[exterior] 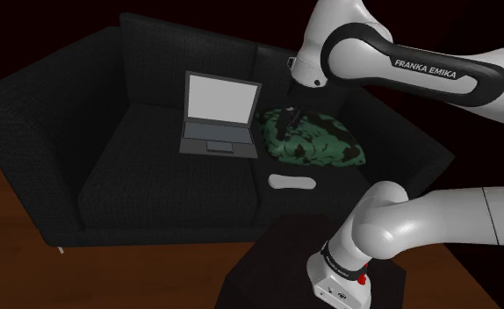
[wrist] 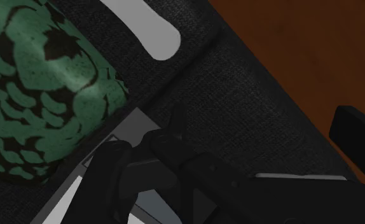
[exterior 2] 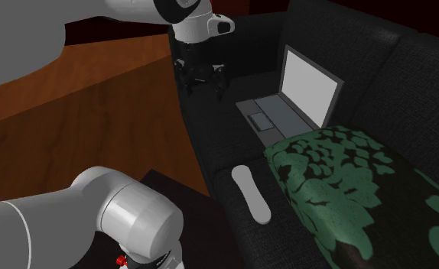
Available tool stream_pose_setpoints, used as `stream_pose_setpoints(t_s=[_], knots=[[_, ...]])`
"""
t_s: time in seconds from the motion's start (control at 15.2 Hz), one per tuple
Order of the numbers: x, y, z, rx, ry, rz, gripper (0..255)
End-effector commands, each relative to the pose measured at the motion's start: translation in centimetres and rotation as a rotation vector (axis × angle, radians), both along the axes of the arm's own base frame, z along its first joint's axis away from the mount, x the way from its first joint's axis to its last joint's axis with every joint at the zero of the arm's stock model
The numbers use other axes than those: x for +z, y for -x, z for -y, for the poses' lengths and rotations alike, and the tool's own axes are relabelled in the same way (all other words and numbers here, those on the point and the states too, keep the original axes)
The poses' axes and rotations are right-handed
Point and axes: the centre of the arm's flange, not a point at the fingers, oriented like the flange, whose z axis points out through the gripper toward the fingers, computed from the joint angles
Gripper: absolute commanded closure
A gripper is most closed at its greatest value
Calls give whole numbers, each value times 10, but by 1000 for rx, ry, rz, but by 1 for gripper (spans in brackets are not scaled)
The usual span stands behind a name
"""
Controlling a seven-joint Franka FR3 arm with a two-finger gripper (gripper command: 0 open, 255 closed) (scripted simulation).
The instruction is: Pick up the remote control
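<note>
Black upholstered sofa on a wooden floor, with the white Franka arm reaching over its seat. The end effector hangs in the air above the seat, touching nothing; its two black fingers stand apart with nothing between them.

Green-and-black patterned cushion: lies on the seat to one side of the end effector, lower than it, on the side away from the open laptop.

Open laptop: grey keyboard flat on the seat and pale screen upright, close beside and below the end effector; in the wrist view its edge shows just behind the fingers.

White remote control: a slim, elongated body lying flat on the seat near the front edge, just beside the cushion, below the end effector and well apart from it, towards the stand.
</note>
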Motion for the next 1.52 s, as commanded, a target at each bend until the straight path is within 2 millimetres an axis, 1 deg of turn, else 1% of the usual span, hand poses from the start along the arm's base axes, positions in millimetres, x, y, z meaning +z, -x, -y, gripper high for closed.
stream_pose_setpoints(t_s=[0.0, 0.4, 0.73, 1.12, 1.45], knots=[[0, 0, 0, 0, 0, 0, 0], [-63, 23, 46, 180, -8, -5, 0], [-115, 35, 86, 330, -14, -9, 0], [-178, 42, 135, 511, -21, -14, 0], [-231, 42, 177, 661, -28, -18, 0]])
